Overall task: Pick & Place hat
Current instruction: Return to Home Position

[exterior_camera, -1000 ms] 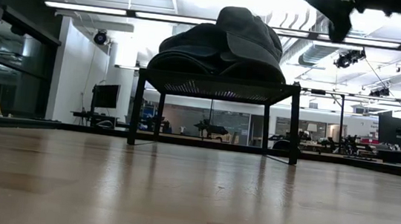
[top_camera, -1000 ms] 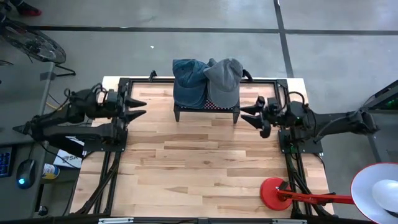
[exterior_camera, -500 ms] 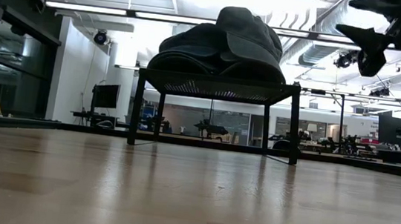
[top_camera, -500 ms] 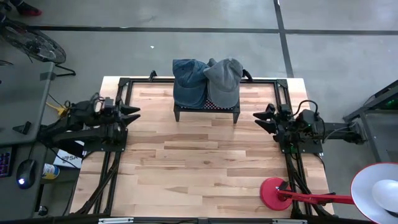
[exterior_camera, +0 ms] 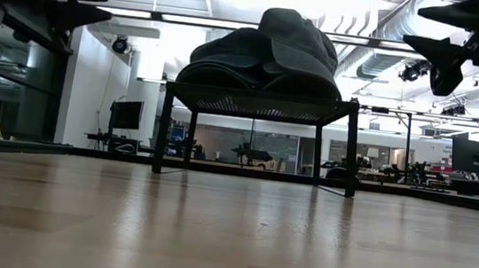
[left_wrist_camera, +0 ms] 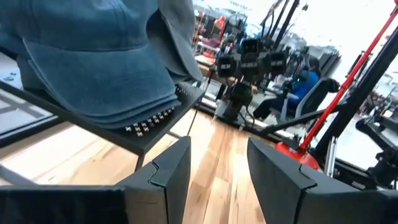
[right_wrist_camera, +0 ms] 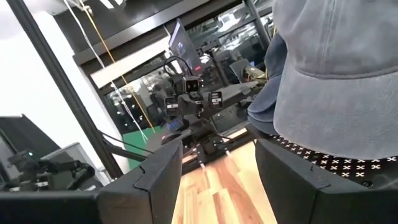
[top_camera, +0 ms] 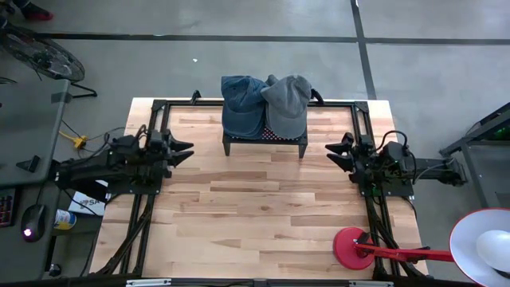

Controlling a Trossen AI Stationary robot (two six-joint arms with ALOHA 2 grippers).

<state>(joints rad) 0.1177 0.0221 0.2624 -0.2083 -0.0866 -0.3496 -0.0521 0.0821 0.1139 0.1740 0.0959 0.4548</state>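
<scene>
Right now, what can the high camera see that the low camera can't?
Only the high view shows colours: a blue cap beside a gray cap. It also shows the whole wooden table and a red round base near one corner. Only the low view shows the shelf from the side, standing on its legs, with the room and ceiling lights behind. Both show the caps piled on the shelf, and the left tool and right tool, open and empty.

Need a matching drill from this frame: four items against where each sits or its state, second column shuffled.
1 blue denim caps
2 gray fabric caps
3 red round disc
4 left gripper

A open, at wooden table's left edge
B black metal shelf, right-arm side
C table corner far from shelf
D shelf, left-arm side

Pairs: 1-D, 2-B, 3-C, 4-A
</scene>
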